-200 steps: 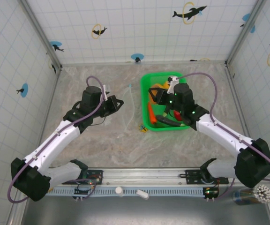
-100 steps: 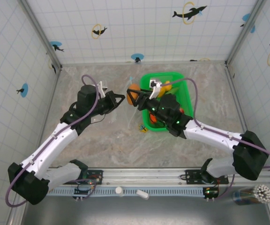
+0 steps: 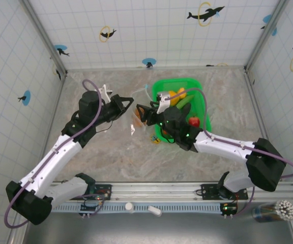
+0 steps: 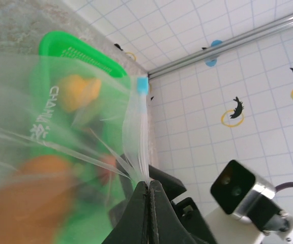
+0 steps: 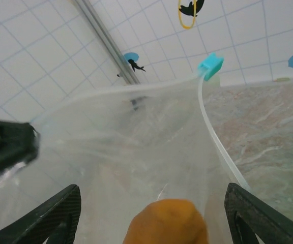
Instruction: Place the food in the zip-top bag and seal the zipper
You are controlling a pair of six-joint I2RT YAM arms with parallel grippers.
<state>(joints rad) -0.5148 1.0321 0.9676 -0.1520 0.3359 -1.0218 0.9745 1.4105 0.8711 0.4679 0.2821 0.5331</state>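
My left gripper point(image 3: 126, 103) is shut on the rim of the zip-top bag point(image 3: 134, 126) and holds it up off the table. In the left wrist view its jaws point(image 4: 148, 182) pinch the clear film just below the zipper point(image 4: 138, 132) with its blue slider point(image 4: 142, 84). My right gripper point(image 3: 142, 113) is at the bag's mouth, fingers wide apart point(image 5: 152, 189). An orange fruit point(image 5: 166, 223) lies between them inside the bag point(image 5: 121, 152), touching neither finger. More food stays in the basket: a yellow fruit point(image 3: 176, 94), a green cucumber point(image 3: 185, 101) and a red apple point(image 3: 193, 121).
The bright green mesh basket point(image 3: 203, 101) stands right of the bag, under the right arm. A tiny yellow-and-black trinket point(image 3: 154, 138) lies at the basket's near left corner. Tiled walls close in the back and both sides.
My right gripper has carried the orange fruit left from the basket to the bag's mouth and opened off it. My left gripper has raised the bag's rim slightly.
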